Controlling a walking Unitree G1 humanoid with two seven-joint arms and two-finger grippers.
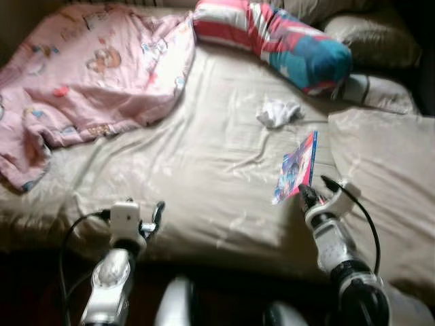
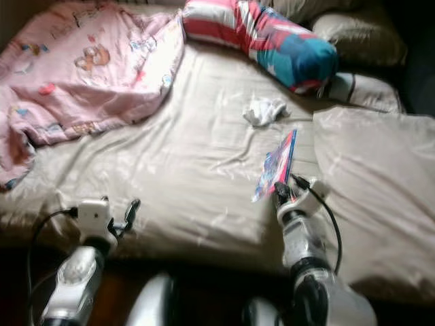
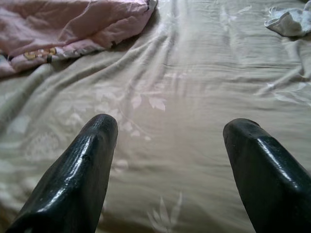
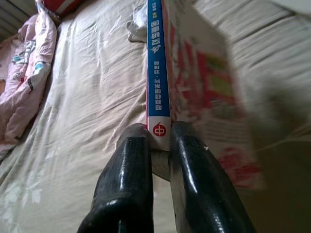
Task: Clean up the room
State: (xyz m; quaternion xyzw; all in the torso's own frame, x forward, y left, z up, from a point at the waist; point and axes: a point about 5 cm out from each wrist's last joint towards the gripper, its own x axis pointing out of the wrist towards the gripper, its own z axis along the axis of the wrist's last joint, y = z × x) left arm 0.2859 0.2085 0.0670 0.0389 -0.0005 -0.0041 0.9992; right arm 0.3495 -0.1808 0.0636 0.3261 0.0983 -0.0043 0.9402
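Observation:
A thin book [image 1: 296, 167] with a blue spine and a colourful cover stands tilted on its edge over the beige bed sheet [image 1: 204, 156]. My right gripper [image 1: 304, 193] is shut on the book's [image 4: 158, 73] near corner, the two black fingers [image 4: 126, 184] pinching the spine end. My left gripper [image 1: 158, 216] hovers open above the sheet near the bed's front edge, its fingers [image 3: 82, 174] wide apart with nothing between them. A crumpled white cloth [image 1: 277, 113] lies on the sheet beyond the book.
A pink printed blanket [image 1: 88, 75] is bunched at the far left of the bed. A striped red, white and blue bolster [image 1: 279, 41] lies across the head. Beige pillows [image 1: 380, 41] sit at the far right, and a folded beige cover [image 1: 387, 170] is on the right.

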